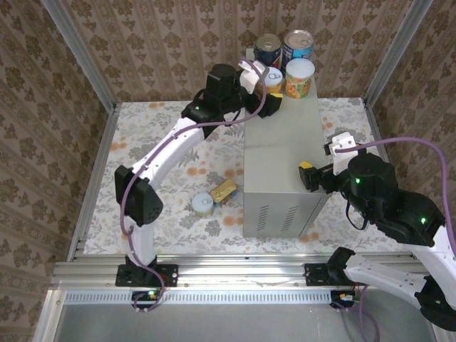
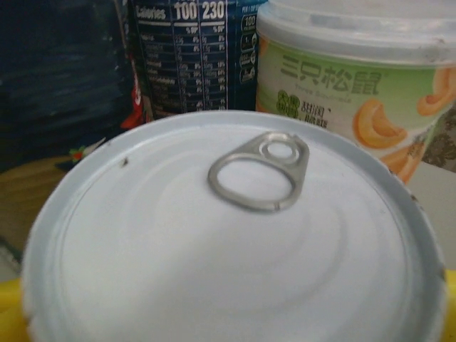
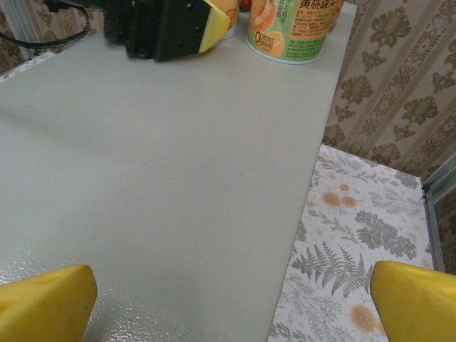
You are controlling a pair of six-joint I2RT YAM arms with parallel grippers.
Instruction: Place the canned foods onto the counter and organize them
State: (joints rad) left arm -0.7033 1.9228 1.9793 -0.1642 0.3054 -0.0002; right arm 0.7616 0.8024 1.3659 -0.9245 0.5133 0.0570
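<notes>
At the far end of the grey counter (image 1: pixel 281 157) stand a dark blue can (image 1: pixel 267 48), a blue-and-red can (image 1: pixel 298 46) and a green-and-orange can (image 1: pixel 299 77). My left gripper (image 1: pixel 269 84) is open around a fourth can with a silvery pull-ring lid (image 2: pixel 235 235), just left of the green-and-orange can (image 2: pixel 356 78). It rests on the counter. On the floral floor lie a round can (image 1: pixel 204 204) and the gold tin (image 1: pixel 224 191). My right gripper (image 1: pixel 320 158) hangs open over the counter's near right edge (image 3: pixel 178 164), its yellow fingertips (image 3: pixel 43 306) wide apart.
Patterned walls and metal posts (image 1: pixel 78 57) enclose the floral floor (image 1: pixel 164 142). The counter's near face carries vent slots (image 1: pixel 271 214). In the right wrist view the left gripper's black-and-yellow finger (image 3: pixel 178 25) sits beside the green-and-orange can (image 3: pixel 292 28), with floor (image 3: pixel 356 235) to the counter's right.
</notes>
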